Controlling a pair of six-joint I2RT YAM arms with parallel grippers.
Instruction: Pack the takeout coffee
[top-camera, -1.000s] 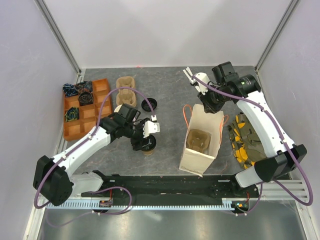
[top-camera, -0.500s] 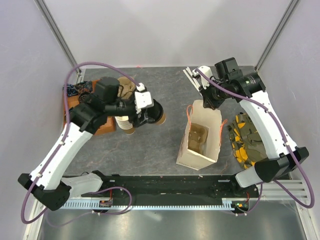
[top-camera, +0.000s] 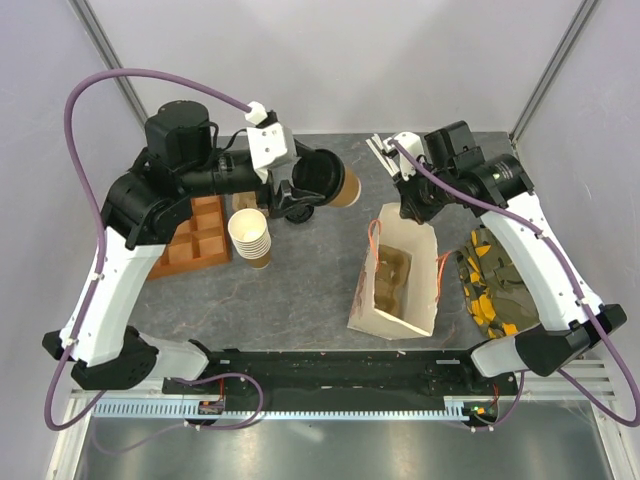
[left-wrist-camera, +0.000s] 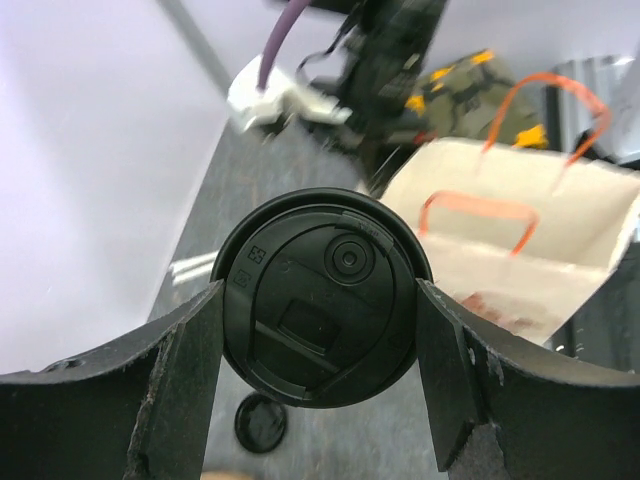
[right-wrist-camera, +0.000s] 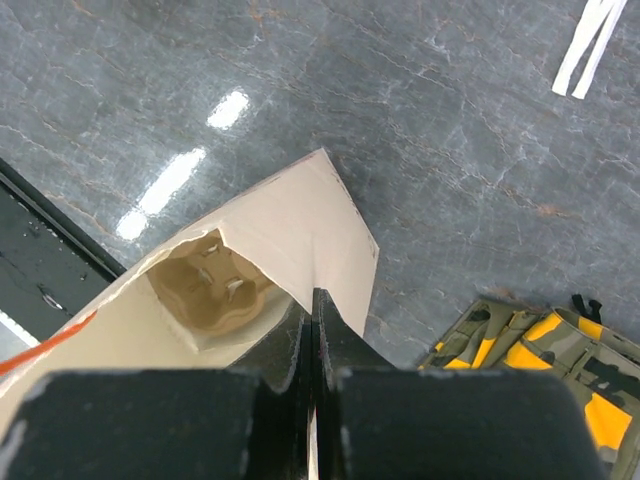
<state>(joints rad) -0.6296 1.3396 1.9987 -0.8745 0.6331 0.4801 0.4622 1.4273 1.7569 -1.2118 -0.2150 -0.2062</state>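
The takeout coffee (top-camera: 340, 187), a tan paper cup with a black lid (left-wrist-camera: 320, 295), is held on its side in the air at the back middle. My left gripper (top-camera: 305, 192) is shut on it, with a finger (left-wrist-camera: 175, 390) on each side of the lid. The cup is left of the open paper bag (top-camera: 395, 285) and above the table. My right gripper (top-camera: 413, 208) is shut on the bag's back rim (right-wrist-camera: 300, 235) and holds it open. A moulded cup carrier (right-wrist-camera: 215, 290) lies in the bag's bottom.
A stack of lidless paper cups (top-camera: 250, 236) stands under the left arm, beside an orange compartment tray (top-camera: 195, 240). A loose black lid (left-wrist-camera: 260, 422) lies on the table. A folded yellow and green camouflage cloth lies right of the bag. White strips (top-camera: 379, 152) lie at the back.
My left arm has lifted the coffee off the table and carried it back and to the right, toward the bag. My right gripper has kept hold of the bag rim, and the bag has tilted slightly.
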